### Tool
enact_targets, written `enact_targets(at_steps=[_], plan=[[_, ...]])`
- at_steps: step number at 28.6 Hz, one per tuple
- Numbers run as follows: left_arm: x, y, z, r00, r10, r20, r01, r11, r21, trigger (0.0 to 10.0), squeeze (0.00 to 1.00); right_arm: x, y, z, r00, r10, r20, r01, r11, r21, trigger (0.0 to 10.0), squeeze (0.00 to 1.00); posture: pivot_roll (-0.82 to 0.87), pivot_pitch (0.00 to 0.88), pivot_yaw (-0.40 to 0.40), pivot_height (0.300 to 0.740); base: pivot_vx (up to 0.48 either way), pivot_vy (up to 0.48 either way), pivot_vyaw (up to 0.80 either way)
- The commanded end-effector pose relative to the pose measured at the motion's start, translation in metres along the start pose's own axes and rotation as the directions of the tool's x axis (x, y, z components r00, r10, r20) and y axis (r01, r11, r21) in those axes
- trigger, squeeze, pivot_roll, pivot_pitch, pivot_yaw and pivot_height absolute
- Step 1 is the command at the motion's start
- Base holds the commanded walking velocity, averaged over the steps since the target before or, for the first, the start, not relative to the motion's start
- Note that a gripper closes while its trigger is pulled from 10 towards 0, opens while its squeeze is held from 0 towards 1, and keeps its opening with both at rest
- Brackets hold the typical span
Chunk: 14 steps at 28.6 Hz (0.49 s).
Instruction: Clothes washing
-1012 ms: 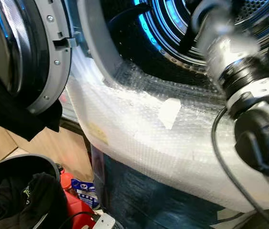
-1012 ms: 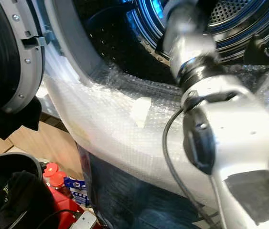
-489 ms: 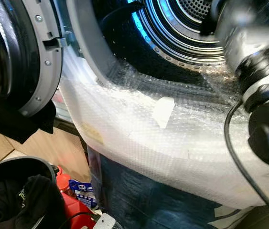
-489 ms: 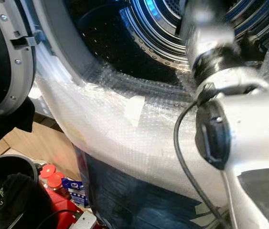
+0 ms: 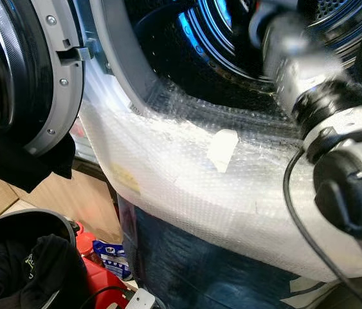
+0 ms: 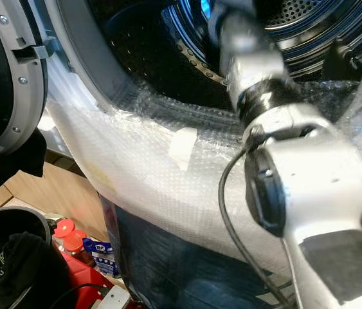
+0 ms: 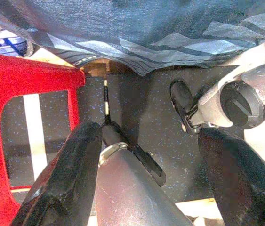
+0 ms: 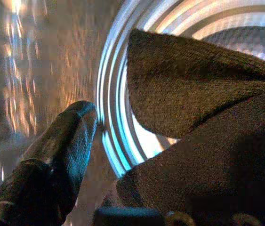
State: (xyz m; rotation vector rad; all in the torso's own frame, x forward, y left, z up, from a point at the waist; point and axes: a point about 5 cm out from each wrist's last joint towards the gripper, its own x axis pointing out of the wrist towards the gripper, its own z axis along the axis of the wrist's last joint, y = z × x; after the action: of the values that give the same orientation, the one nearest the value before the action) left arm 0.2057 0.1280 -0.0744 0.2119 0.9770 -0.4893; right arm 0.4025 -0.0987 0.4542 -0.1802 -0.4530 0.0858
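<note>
Dark cloth hangs at the right gripper inside the drum, apparently clamped. Left gripper hangs spread apart above the floor.

Home laundry spot. Front-load washing machine before me, front wrapped in bubble wrap, door swung open at 10 o'clock, steel drum lit blue at 1 o'clock. Basket of dark clothes at 7 o'clock, red stool, wood floor.
</note>
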Motion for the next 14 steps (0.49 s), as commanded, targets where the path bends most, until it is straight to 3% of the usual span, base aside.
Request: enact_targets(at_steps=[1,4,7,8,10,11,12,14], plan=[[0.0,-0.001,-0.007,1.0,-0.002,-0.031,0.002,1.0,-0.003,10.0,0.0,0.0,0.003,-0.005,0.999,0.026,-0.035,-0.027,1.0,-0.017,10.0,0.0,-0.04,0.0,0.009,0.74,0.0,0.0,0.0],[0.0,-0.001,-0.006,1.0,-0.004,-0.028,0.004,1.0,0.0,10.0,0.0,-0.003,0.007,-0.028,0.991,0.055,-0.12,-0.067,0.993,-0.101,10.0,0.0,-0.05,0.0,0.008,0.74,0.0,0.0,0.0],[0.0,-0.001,-0.004,1.0,-0.005,-0.025,0.005,1.0,0.001,10.0,0.0,-0.002,0.004,-0.018,0.994,0.084,-0.069,-0.092,0.988,-0.128,10.0,0.0,-0.04,0.0,0.004,0.74,0.0,0.0,0.0],[0.0,-0.002,-0.004,1.0,-0.004,-0.025,0.004,1.0,-0.003,10.0,0.0,0.0,-0.012,0.015,0.998,0.005,0.064,-0.001,0.998,-0.064,10.0,0.0,-0.04,0.0,0.003,0.74,0.0,0.0,0.0],[0.0,-0.002,-0.004,1.0,-0.004,-0.025,0.004,1.0,-0.003,10.0,0.0,0.0,-0.012,0.015,0.998,0.005,0.064,-0.001,0.998,-0.064,10.0,0.0,-0.04,0.0,0.003,0.74,0.0,0.0,0.0],[0.0,-0.002,-0.004,1.0,-0.003,-0.024,0.003,1.0,-0.003,10.0,0.0,0.0,-0.018,0.025,0.995,-0.028,0.097,0.03,0.999,-0.022,10.0,0.0,-0.03,0.0,0.002,0.74,0.0,0.0,0.0],[0.0,-0.002,-0.004,1.0,-0.003,-0.024,0.003,1.0,-0.003,10.0,0.0,0.0,-0.018,0.025,0.995,-0.028,0.097,0.03,0.999,-0.022,10.0,0.0,-0.03,0.0,0.002,0.74,0.0,0.0,0.0],[0.001,-0.004,-0.005,1.0,-0.004,-0.023,0.003,1.0,-0.015,10.0,0.0,0.0,-0.003,0.003,0.996,0.07,-0.05,-0.066,0.994,0.082,10.0,0.0,-0.02,0.009,-0.011,0.74,0.0,0.0,0.0]])
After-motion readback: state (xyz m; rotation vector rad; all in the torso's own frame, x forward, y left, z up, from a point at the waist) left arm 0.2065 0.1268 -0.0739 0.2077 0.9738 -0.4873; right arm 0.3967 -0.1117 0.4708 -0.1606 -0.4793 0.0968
